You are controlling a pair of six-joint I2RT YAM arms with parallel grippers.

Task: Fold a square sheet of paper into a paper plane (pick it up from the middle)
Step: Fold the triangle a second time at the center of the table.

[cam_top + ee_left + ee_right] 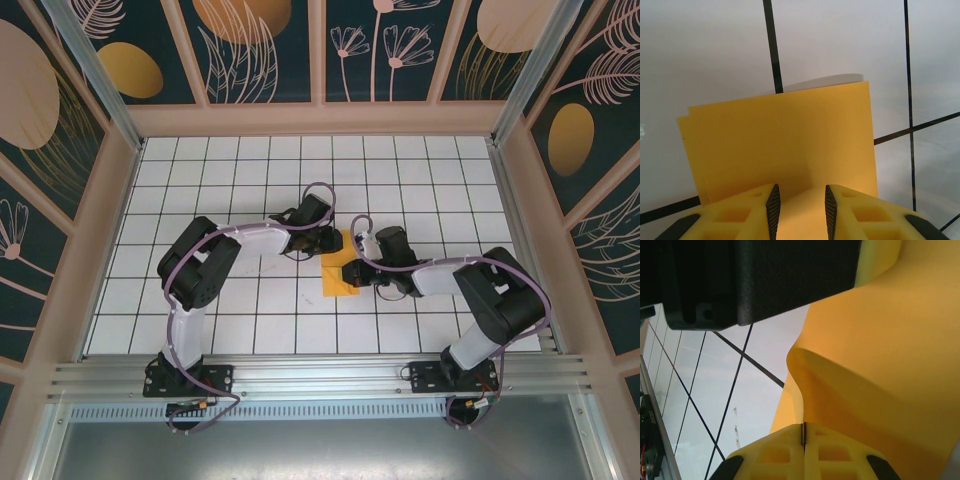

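While the right gripper (803, 429) pinches one edge of the orange-yellow sheet of paper (785, 140) between jaws pressed fully together, the paper rises from that pinch in a soft wave and bulges up beside the left arm's black housing (755, 275). From above, the sheet lies near the middle of the white tiled table (250, 180), between the two wrists, partly covered by both. The left gripper (801, 192) sits low over the far part of the sheet, its yellow fingers (740, 215) apart, with paper showing in the gap. There the sheet looks doubled over, a second layer peeking out along its left edge.
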